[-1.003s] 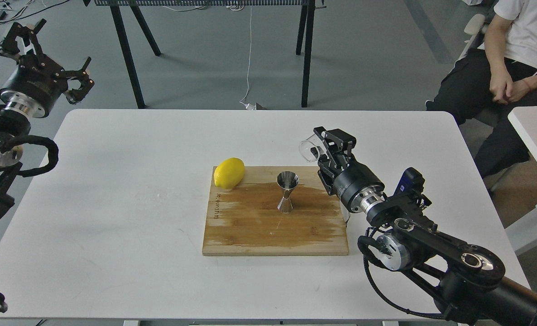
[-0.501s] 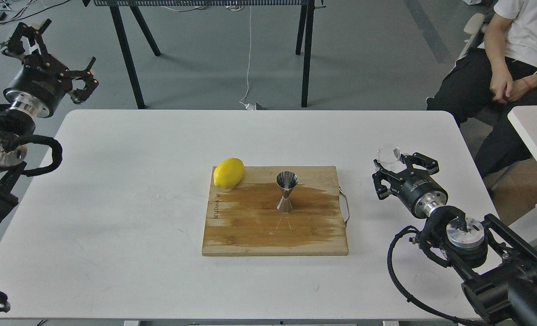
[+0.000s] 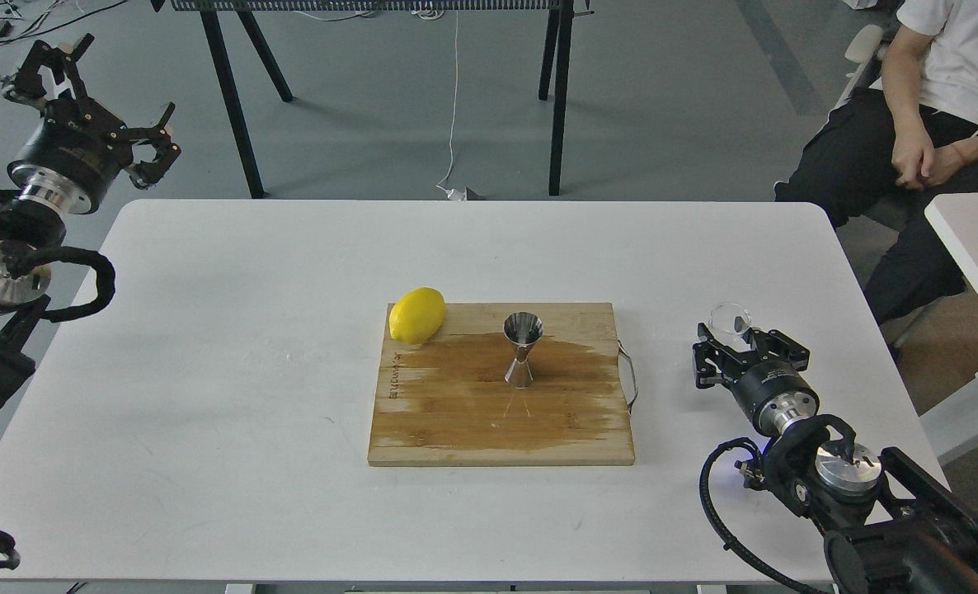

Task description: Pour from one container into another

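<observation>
**Inspector:** Condition of the surface?

**Assistant:** The white tabletop (image 3: 233, 330) carries a wooden cutting board (image 3: 456, 421) near its centre. A dark wet patch spreads across the board's middle. A lemon (image 3: 416, 314) sits on the board's far left corner. The steel jigger (image 3: 522, 349) stands upright on the board, in the wet patch, well apart from the lemon.

**Inspector:** And the glass cup?

**Assistant:** The glass cup (image 3: 729, 321) is over the tabletop's right side, well clear of the board, gripped between the jaws of the right gripper (image 3: 745, 345). I cannot tell whether it touches the tabletop.

**Inspector:** The other arm?

**Assistant:** The left gripper (image 3: 97, 91) is raised beyond the tabletop's far left corner, jaws spread apart and holding nothing.

**Inspector:** The room?

**Assistant:** Grey floor (image 3: 662, 91). A black-legged table (image 3: 555, 91) stands behind, with a white cable (image 3: 454, 99) hanging down. A seated person (image 3: 934, 124) in a white shirt and dark trousers is at far right, beside a second white table (image 3: 975, 239).
</observation>
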Robot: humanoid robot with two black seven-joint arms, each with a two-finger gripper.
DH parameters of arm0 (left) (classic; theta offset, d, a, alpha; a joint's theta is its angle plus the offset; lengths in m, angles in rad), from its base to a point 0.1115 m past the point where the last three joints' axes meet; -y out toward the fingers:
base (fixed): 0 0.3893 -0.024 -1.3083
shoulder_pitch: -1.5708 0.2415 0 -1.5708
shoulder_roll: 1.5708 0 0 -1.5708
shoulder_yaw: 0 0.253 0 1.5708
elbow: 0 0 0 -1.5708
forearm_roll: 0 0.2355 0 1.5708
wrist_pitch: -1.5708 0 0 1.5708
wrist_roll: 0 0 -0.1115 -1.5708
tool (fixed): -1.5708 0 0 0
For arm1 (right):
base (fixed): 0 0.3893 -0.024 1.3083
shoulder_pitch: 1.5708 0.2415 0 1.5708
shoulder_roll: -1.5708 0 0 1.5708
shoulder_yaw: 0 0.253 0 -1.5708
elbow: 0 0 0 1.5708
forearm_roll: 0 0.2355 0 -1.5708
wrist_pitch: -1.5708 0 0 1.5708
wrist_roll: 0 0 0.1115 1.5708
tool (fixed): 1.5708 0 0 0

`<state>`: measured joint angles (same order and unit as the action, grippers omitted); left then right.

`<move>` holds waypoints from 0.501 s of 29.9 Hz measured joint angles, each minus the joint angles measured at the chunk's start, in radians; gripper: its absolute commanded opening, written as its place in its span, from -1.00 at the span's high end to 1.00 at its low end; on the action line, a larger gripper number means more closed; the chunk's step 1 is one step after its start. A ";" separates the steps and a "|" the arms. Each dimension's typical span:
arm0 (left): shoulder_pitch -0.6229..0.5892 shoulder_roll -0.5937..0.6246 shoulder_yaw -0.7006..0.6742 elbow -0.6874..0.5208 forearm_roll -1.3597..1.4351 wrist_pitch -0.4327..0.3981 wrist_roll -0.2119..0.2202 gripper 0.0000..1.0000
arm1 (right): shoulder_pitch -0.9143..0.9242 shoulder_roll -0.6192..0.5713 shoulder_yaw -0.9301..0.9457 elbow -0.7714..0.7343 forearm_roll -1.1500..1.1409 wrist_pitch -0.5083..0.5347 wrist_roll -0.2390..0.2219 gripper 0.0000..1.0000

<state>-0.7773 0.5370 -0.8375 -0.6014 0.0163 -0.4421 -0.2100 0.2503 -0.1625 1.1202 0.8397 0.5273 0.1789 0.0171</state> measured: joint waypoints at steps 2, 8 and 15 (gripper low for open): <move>0.000 0.000 0.000 0.000 0.000 0.000 0.000 -1.00 | -0.003 0.001 0.013 -0.005 0.000 0.003 -0.008 0.30; 0.000 0.000 0.000 0.000 0.001 0.000 0.002 -1.00 | -0.003 0.001 0.022 -0.047 0.000 0.008 -0.027 0.28; 0.000 0.000 0.000 0.000 0.001 0.000 0.004 -1.00 | -0.005 0.007 0.024 -0.087 -0.001 0.010 -0.028 0.14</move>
<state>-0.7773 0.5370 -0.8375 -0.6014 0.0169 -0.4418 -0.2057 0.2457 -0.1552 1.1437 0.7528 0.5263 0.1894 -0.0105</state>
